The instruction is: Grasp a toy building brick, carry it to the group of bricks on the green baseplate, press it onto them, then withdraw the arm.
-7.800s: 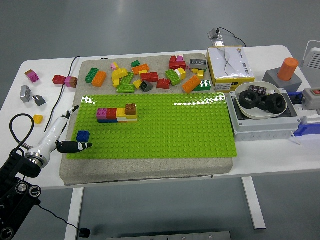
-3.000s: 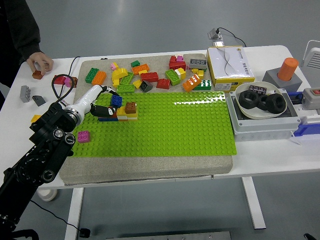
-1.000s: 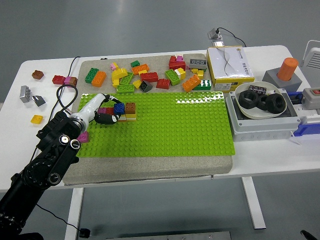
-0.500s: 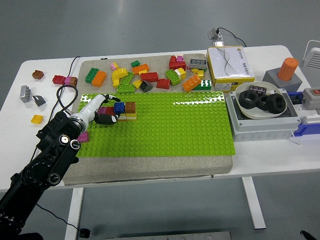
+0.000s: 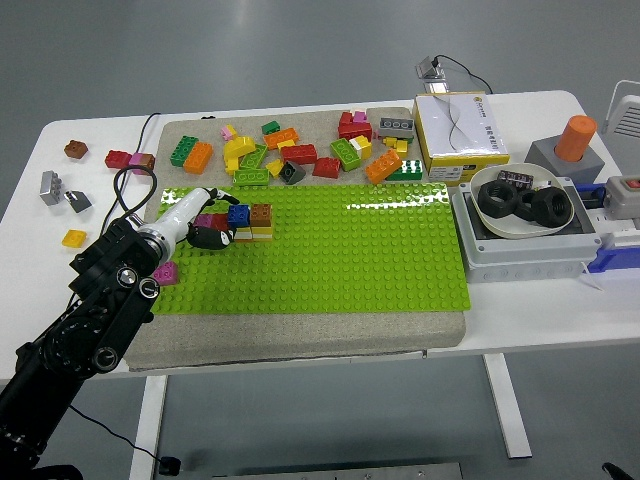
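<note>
Head view: left robot hand (image 5: pixel 203 228), fingers loosely curled, empty, touches the brick group (image 5: pixel 240 221).

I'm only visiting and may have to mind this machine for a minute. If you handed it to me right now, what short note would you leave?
Left hand: over the green baseplate, right beside the group of bricks; whether it grips anything cannot be told.
Right hand: only a fingertip in view, at the bottom right corner.
Blue brick: sits on the group, next to the brown brick.
Pink brick: lies alone on the baseplate's left edge.
Done: blue brick appears placed.
Left: pull the arm back.
</note>
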